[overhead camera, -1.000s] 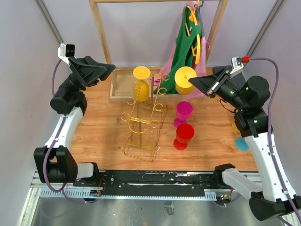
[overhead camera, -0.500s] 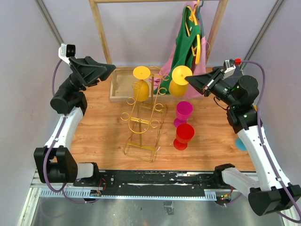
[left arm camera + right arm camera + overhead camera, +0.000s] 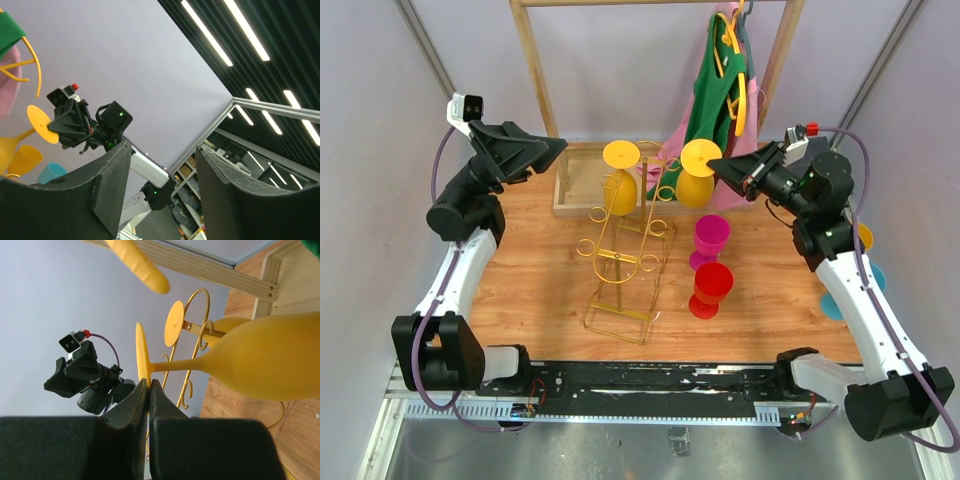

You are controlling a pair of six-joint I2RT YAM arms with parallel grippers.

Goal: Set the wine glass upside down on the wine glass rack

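My right gripper [image 3: 720, 166] [image 3: 149, 382] is shut on the foot disc of a yellow wine glass [image 3: 694, 182] [image 3: 270, 357]. The glass hangs upside down in the air, just right of the top of the gold wire wine glass rack [image 3: 620, 255] [image 3: 192, 330]. A second yellow glass [image 3: 620, 180] hangs upside down on the rack's left side. At the back left my left gripper [image 3: 558, 144] [image 3: 165, 147] is raised and open, with nothing between its fingers.
A pink glass [image 3: 710, 238] and a red glass [image 3: 712, 288] stand upright right of the rack. A wooden tray [image 3: 570, 190] lies behind it. Green and pink garments [image 3: 715, 95] hang from the wooden rail frame. Cyan [image 3: 835, 305] and yellow [image 3: 863, 237] cups sit far right.
My right arm has carried the yellow glass leftward, closer to the top of the rack. The left arm has not moved.
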